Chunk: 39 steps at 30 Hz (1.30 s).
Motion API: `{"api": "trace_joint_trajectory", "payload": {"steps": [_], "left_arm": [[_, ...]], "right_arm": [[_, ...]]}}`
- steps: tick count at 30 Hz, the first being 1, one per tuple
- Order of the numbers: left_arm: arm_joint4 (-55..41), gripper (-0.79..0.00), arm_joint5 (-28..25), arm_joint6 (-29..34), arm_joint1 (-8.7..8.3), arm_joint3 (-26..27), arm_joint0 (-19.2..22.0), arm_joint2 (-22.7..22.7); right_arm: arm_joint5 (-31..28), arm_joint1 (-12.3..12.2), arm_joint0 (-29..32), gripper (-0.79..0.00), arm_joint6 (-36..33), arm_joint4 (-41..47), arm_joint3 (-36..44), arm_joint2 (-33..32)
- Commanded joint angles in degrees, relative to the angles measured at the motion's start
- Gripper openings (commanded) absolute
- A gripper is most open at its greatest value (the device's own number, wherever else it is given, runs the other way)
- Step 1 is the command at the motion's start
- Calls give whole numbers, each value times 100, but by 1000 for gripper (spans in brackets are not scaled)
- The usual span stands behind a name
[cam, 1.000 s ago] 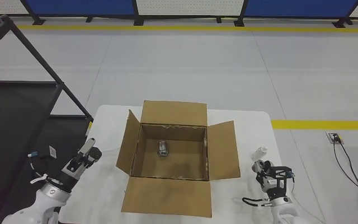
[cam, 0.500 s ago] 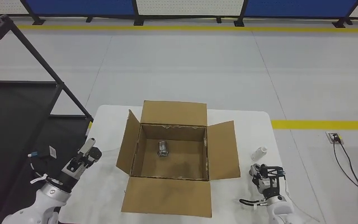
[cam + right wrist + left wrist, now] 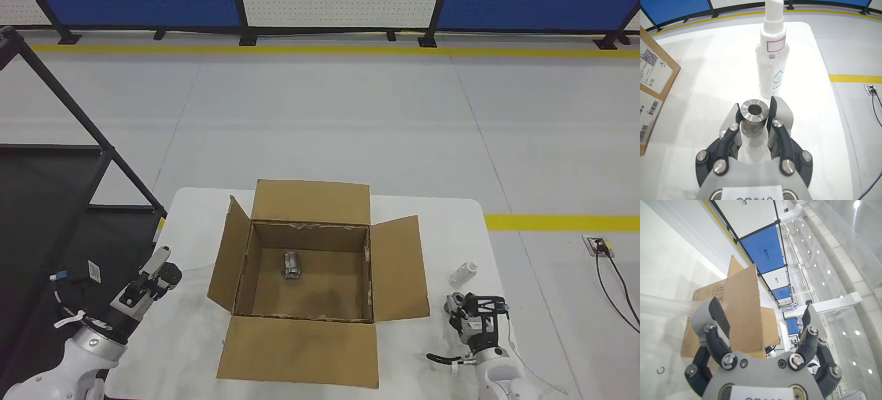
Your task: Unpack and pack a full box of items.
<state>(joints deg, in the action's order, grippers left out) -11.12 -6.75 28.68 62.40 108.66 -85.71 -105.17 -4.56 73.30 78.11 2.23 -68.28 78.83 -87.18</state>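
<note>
An open cardboard box (image 3: 305, 345) stands in the middle of the white table (image 3: 190, 330), flaps spread out. One small grey metal item (image 3: 291, 264) lies on the box floor near the far wall. My right gripper (image 3: 755, 107) is to the right of the box (image 3: 651, 79), partly open around an upright metal cylinder (image 3: 753, 121) with a bored hole, low over the table. In the top view this right gripper (image 3: 470, 308) is near the table's front right corner. My left gripper (image 3: 762, 306) hangs open and empty, left of the box (image 3: 742, 306). In the top view the left gripper (image 3: 161, 266) is at the table's left edge.
A white spray bottle (image 3: 772, 62) stands upright just beyond the cylinder; in the top view the bottle (image 3: 465, 272) is between the box's right flap and the table's right edge. A black frame (image 3: 90, 180) stands left of the table.
My right gripper has come down a little in front of the spray bottle and is opening around the cylinder. The left arm and the box have not moved.
</note>
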Motion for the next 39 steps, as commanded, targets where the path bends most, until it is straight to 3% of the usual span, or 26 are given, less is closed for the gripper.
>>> {"api": "trace_joint_trajectory", "payload": {"steps": [1,7,11,14,20,24,30,34,39], "left_arm": [[0,0,0,0,0,0,0,0],[0,0,0,0,0,0,0,0],[0,0,0,0,0,0,0,0],[37,0,-14,-40,1,12,-21,-2],[-19,0,-62,-63,-1,-70,-54,-88],[-140,0,-44,-94,2,-90,-84,-144],[-289,0,-122,-117,8,-100,-210,-258],[-360,0,-183,-139,12,-157,-287,-333],[-440,0,-230,-137,15,-188,-362,-424]], "right_arm": [[5,-2,19,-345,-2,6,19,-10],[35,-6,185,-74,119,25,266,-51],[31,-14,546,-9,371,13,947,-120],[72,-29,968,0,343,-73,1829,-211],[709,-37,1826,0,-255,-817,4046,-241],[1158,-19,1990,0,-811,-1411,5006,-15],[451,-13,1289,0,-1942,-1739,5307,755],[46,49,268,0,-2888,-1529,4783,1427],[62,213,-1072,0,-3671,-1285,3855,2330]]}}
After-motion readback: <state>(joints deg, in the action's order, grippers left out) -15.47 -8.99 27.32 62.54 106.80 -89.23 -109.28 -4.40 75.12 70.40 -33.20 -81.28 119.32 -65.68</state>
